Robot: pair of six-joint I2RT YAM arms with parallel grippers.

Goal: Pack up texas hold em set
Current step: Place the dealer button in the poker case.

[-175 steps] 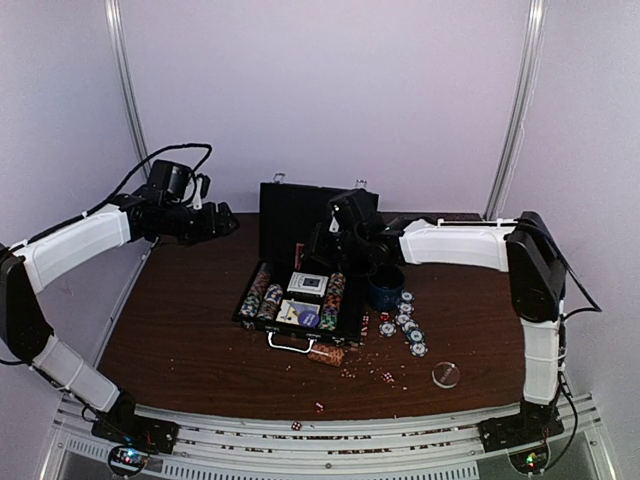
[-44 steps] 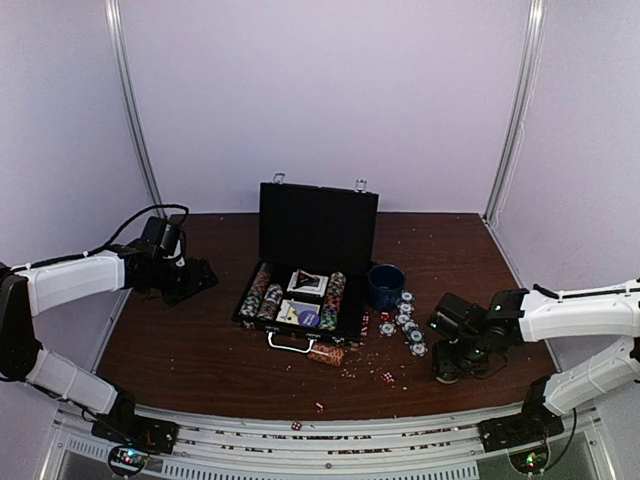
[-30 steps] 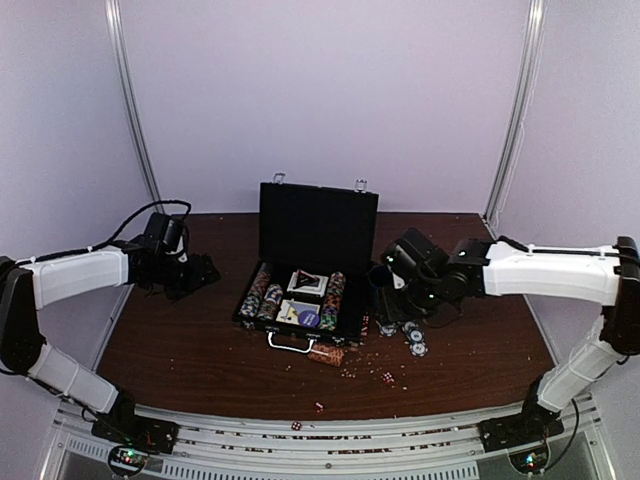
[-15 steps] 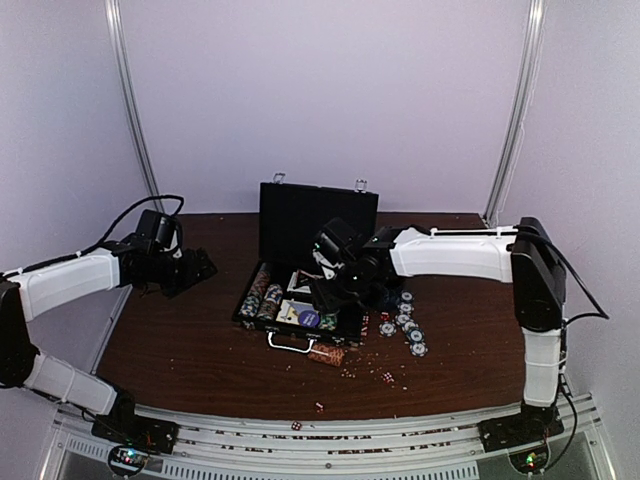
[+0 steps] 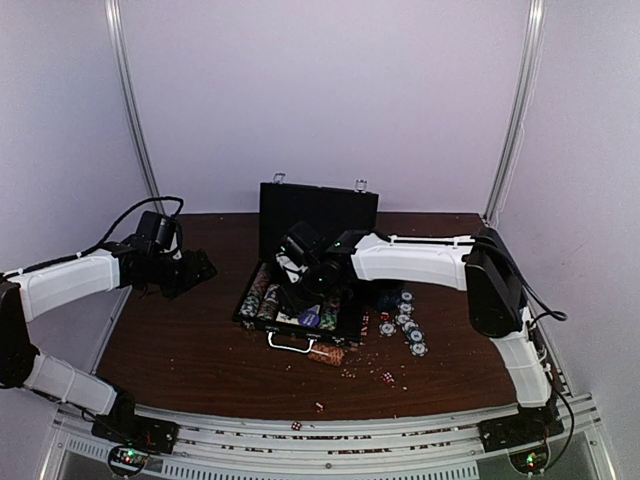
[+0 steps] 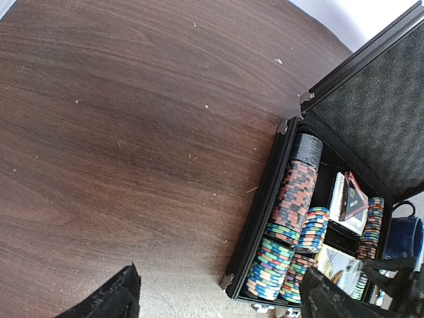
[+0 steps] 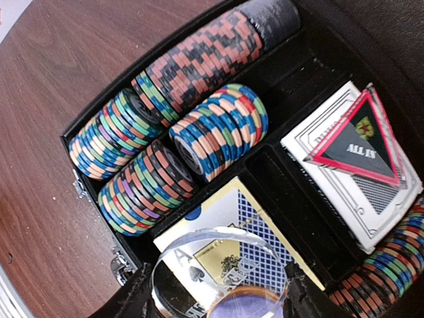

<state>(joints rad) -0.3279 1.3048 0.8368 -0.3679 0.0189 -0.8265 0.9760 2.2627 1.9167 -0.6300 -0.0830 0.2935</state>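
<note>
The black case [image 5: 247,303] lies open at the table's middle, its lid [image 5: 318,208] upright. Its tray holds rows of striped chips [image 7: 199,66], a blue-backed card deck [image 7: 268,222] and a white deck under a red "ALL IN" triangle [image 7: 358,152]. My right gripper [image 7: 218,295] hovers over the tray's front, shut on a clear round disc [image 7: 212,262] above the blue deck. More chips [image 5: 406,322] and tiny red dice [image 5: 385,377] lie loose right of the case. My left gripper [image 6: 222,298] hangs open and empty over bare wood left of the case [image 6: 262,225].
A dark blue cup [image 5: 388,297] stands just right of the case, partly behind my right arm. A brownish object [image 5: 327,353] lies in front of the case handle. Crumbs and specks dot the wood near the front edge [image 5: 320,407].
My right arm has swung left from the blue cup to over the open case, carrying the clear disc. The left arm has barely moved.
</note>
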